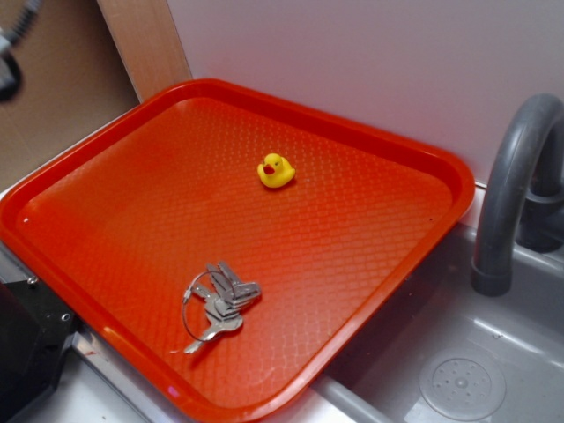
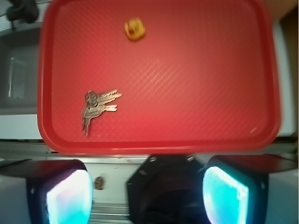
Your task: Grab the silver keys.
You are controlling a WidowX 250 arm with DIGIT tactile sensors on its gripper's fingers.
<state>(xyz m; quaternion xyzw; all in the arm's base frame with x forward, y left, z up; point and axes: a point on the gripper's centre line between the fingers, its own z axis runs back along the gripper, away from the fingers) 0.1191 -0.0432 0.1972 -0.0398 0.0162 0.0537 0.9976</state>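
Observation:
The silver keys [image 1: 219, 297] lie flat on the red tray [image 1: 106, 159], near its front edge, their wire ring toward the left. In the wrist view the silver keys [image 2: 96, 107] sit in the tray's lower left part. My gripper [image 2: 147, 193] hangs high above and short of the tray's near rim [image 2: 154, 147], well clear of the keys. Its two pale cyan pads [image 2: 69, 198] stand far apart with nothing between them. Only a blurred bit of the arm shows in the exterior view's top left corner.
A yellow toy duck [image 1: 276, 170] stands near the tray's far side; the same duck [image 2: 134, 29] is at the top of the wrist view. A grey sink [image 1: 493, 352] with a curved grey faucet [image 1: 507, 194] lies right of the tray. A black block [image 1: 26, 344] sits at the tray's front left.

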